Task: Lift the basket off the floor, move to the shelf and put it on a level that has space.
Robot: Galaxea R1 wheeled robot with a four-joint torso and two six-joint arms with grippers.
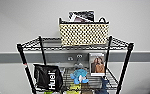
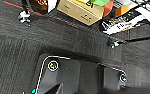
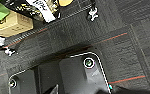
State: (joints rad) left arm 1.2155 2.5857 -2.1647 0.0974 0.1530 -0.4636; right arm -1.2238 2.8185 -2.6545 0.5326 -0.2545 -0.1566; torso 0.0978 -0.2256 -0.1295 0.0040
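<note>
Tools open and empty on both arms, both wrists facing floor [image 2: 21,57] by shelf [image 1: 123,65] casters, far below basket [image 1: 84,33] seated square on top level [image 1: 119,42], apparently placed.

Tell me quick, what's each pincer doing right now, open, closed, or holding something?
Left pincer: open, holding nothing; its wrist view looks down at the floor.
Right pincer: open and empty too.
The basket sits on the shelf, held by neither.
</note>
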